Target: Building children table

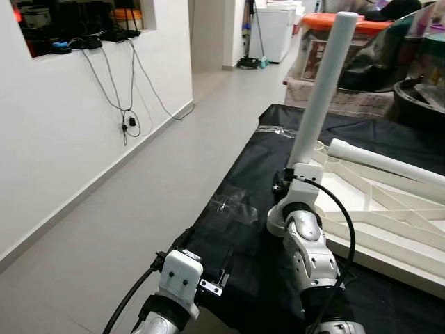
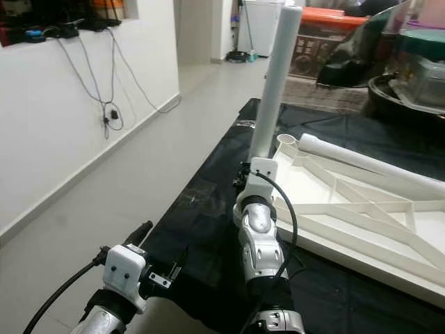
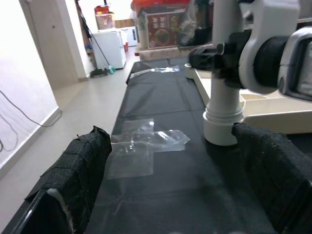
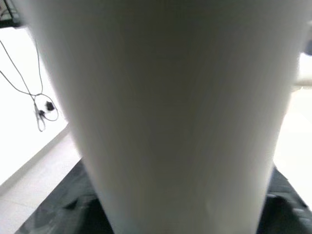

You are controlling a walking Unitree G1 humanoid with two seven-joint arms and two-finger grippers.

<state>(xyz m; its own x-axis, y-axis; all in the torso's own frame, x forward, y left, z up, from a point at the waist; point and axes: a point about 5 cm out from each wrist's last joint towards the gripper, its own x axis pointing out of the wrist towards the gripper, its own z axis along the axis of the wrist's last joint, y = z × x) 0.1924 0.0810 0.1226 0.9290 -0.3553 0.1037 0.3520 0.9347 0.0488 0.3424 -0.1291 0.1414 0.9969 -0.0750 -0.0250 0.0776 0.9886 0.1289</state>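
A white tubular table leg (image 1: 323, 90) is held upright with its wider foot (image 3: 223, 124) just above the black mat (image 1: 236, 236), just left of the upside-down white table top (image 1: 389, 209). My right gripper (image 3: 220, 53) is shut on the lower part of this leg, and the leg's side (image 4: 170, 117) is right up against the right wrist camera. A second white leg (image 1: 389, 161) lies across the table top. My left gripper (image 3: 175, 195) hovers open low over the mat's front corner, its padded fingers (image 3: 73, 175) apart and pointing at the leg's foot.
A crumpled piece of clear tape (image 3: 146, 141) lies on the mat ahead of the left gripper. Bare grey floor (image 1: 139, 209) runs along the left, by a white wall with hanging cables (image 1: 125, 104). Boxes and an orange-lidded bin (image 1: 341, 24) crowd the back.
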